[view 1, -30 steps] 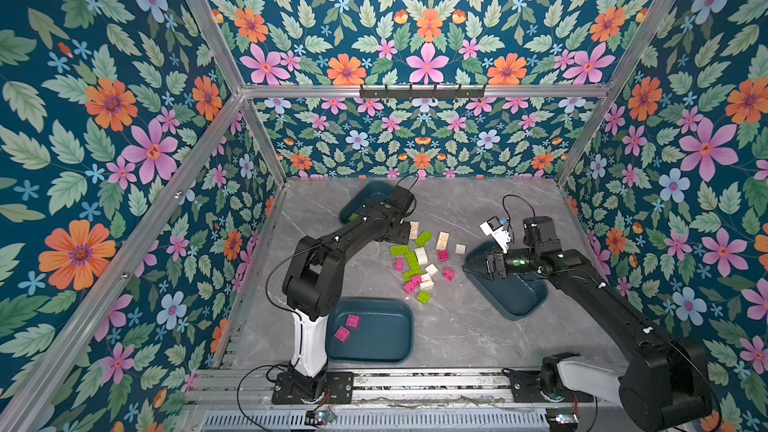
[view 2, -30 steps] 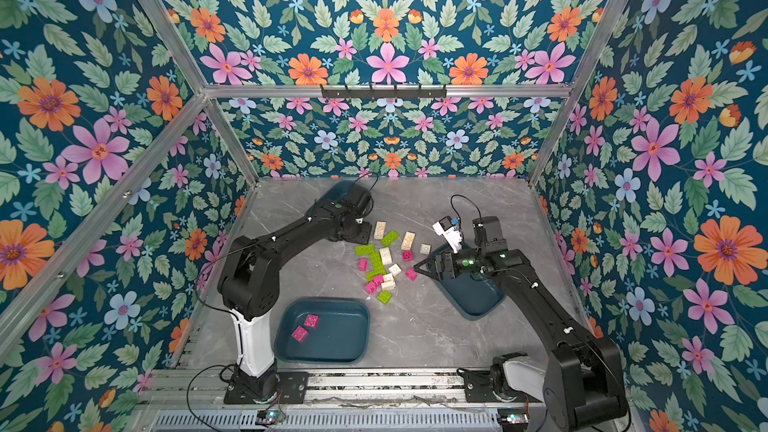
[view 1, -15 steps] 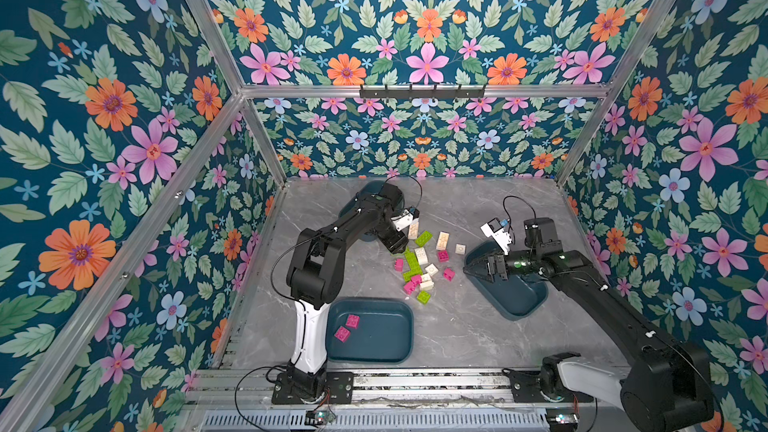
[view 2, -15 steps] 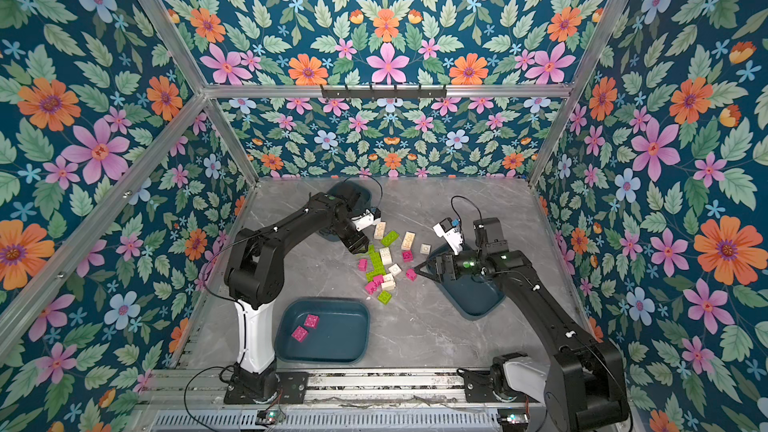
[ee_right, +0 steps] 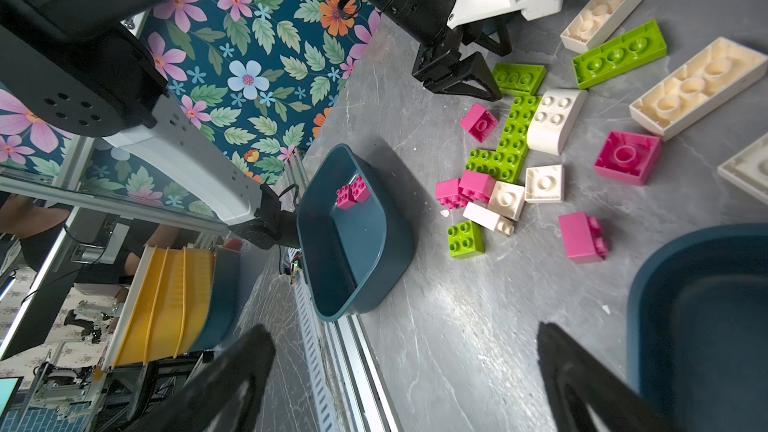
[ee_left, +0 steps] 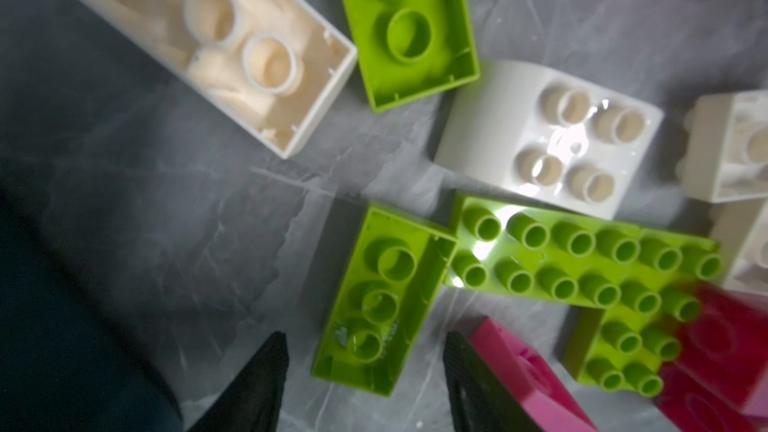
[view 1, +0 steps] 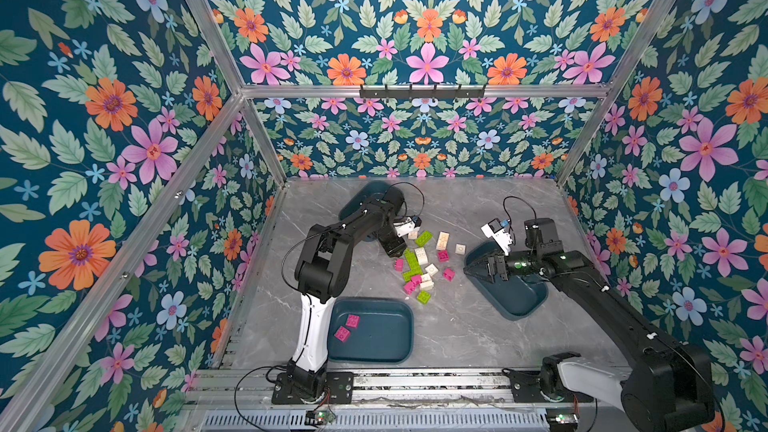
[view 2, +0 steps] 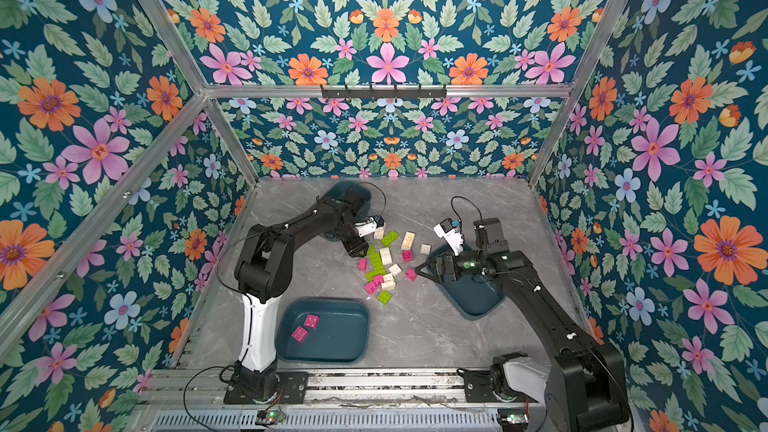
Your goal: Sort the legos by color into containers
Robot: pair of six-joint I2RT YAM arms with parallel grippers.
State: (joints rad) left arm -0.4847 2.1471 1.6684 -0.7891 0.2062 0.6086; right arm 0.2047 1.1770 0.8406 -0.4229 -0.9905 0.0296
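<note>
Several lime green, pink and cream legos (view 1: 419, 263) lie in a loose pile mid-table. My left gripper (view 1: 397, 249) is low at the pile's far-left edge. In the left wrist view its fingers (ee_left: 266, 380) stand apart on either side of an upturned lime green brick (ee_left: 382, 297), with gaps on both sides. A pink brick (ee_left: 519, 367) touches one finger's outer side. Two pink bricks (view 1: 347, 327) lie in the front container (view 1: 386, 334). My right gripper (view 1: 471, 271) hangs open and empty over the left rim of the right container (view 1: 519, 301). The left arm partly hides the back container (view 1: 361, 197).
Flowered walls close in the table on three sides. An aluminium rail (view 1: 415, 380) carrying both arm bases runs along the front edge. In the right wrist view a yellow tub (ee_right: 166, 301) stands outside the cell, beyond the rail.
My left gripper has come down around the upturned green brick. The right arm has stayed still.
</note>
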